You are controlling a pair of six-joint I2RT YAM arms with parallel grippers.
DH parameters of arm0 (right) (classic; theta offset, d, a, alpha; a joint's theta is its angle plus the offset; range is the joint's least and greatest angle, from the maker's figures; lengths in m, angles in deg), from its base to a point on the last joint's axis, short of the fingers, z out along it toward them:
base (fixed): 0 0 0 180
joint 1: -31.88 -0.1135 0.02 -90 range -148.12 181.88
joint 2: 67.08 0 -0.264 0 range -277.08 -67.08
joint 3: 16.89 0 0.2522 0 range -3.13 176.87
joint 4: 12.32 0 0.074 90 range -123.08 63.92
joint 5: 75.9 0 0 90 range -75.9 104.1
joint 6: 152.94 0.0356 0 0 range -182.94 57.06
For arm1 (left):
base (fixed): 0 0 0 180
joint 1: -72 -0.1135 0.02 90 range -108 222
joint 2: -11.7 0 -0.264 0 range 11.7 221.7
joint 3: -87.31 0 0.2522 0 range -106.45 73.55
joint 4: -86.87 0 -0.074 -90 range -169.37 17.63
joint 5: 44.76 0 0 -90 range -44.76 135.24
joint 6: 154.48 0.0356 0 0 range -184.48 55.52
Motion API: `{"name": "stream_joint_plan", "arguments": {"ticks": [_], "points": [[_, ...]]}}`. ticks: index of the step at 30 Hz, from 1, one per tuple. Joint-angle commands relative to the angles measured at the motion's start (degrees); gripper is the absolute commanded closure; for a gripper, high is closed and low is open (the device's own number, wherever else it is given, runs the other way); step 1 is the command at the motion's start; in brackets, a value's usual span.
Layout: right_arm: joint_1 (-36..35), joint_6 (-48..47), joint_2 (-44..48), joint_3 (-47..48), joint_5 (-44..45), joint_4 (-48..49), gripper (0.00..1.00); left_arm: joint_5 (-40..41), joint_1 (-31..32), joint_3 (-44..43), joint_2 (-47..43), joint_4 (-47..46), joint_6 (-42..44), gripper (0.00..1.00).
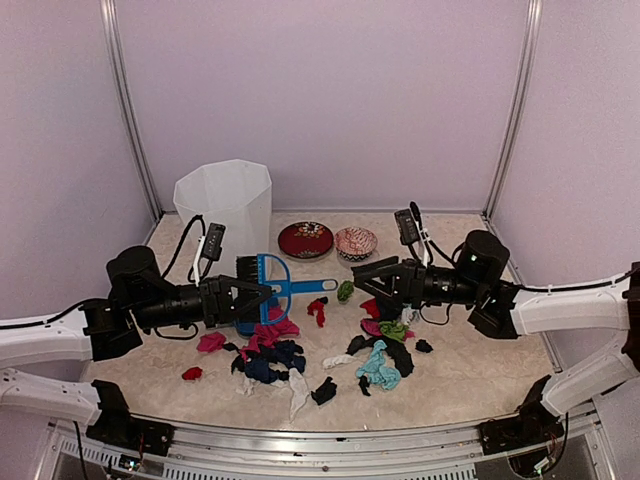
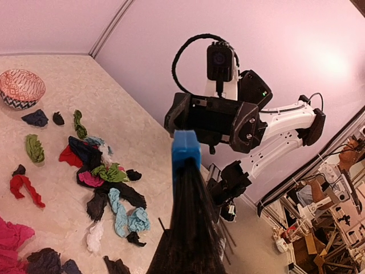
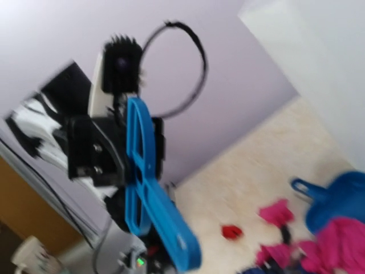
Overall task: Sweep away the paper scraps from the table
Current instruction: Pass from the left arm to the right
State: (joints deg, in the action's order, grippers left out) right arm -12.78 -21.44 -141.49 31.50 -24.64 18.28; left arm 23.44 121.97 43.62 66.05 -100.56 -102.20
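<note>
Plainly, the left pincer [image 1: 232, 298] is clamped on the brush [image 1: 264, 278]. Its long handle lies level and points at the right pincer [image 1: 362, 278], which hangs open and empty just off the tip. The paper scraps [image 1: 268, 362] lie on the table [image 1: 470, 370] below the brush and toward the front — a band running left to right between the arms, its pink-and-navy heap nearer the left arm. The dustpan [image 1: 248, 325] lies under the left pincer with pink wads against it. The bin [image 1: 225, 205] and bowls [image 1: 305, 240] stand behind, probably clear of any sweep.
</note>
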Motion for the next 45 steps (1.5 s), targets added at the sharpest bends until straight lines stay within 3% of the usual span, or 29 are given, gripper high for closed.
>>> {"name": "stream_joint_plan", "arguments": {"ticks": [1,16,32,45], "points": [[-1.87,9.0,-6.62,3.22,-4.39,16.62,0.28,-1.98,0.68,0.39,-0.21,-8.4,-0.6,1.0],[-6.0,11.48,-16.36,13.33,-8.67,20.06,0.38,-1.32,1.35,-0.02,-0.43,-10.54,1.14,1.0],[-6.81,11.84,-17.45,14.76,-9.02,18.81,0.66,-0.43,1.35,-0.39,-0.9,-9.97,2.6,1.0],[-7.26,13.85,-18.82,14.41,-9.16,21.06,0.72,0.03,1.43,-0.48,-2.02,-9.33,3.34,1.0]]}}
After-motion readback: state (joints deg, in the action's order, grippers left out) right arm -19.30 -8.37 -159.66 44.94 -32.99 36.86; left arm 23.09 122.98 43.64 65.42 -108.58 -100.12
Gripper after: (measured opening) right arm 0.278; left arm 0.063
